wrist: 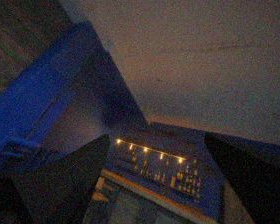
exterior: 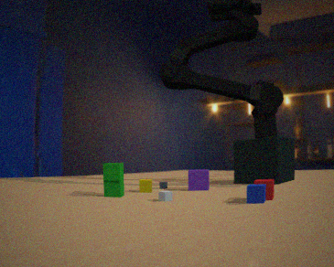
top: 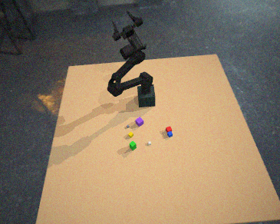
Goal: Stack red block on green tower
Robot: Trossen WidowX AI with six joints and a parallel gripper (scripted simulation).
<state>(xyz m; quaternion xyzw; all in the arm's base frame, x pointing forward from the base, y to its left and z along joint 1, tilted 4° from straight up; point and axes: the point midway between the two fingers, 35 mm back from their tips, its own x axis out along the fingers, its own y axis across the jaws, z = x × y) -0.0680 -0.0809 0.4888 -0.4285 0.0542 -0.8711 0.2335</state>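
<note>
The red block point(top: 169, 129) point(exterior: 270, 189) lies on the table top, right beside the blue block, which partly hides it in the exterior view. The green tower point(top: 133, 146) point(exterior: 113, 180) stands upright, two green blocks high, at the front left of the group. My gripper point(top: 122, 18) point(wrist: 156, 137) is raised high above and behind the blocks, with its fingers wide apart and nothing between them. The wrist view shows only walls, ceiling and lights between the fingers, none of the blocks.
The blue block point(top: 169, 134) point(exterior: 255, 194) is close against the red block. A yellow block point(top: 130, 134) point(exterior: 145, 186), a white block point(top: 149, 143) point(exterior: 165, 196), a purple block point(top: 140, 121) point(exterior: 199, 179) and a small grey block point(top: 128, 126) point(exterior: 163, 185) stand near the tower.
</note>
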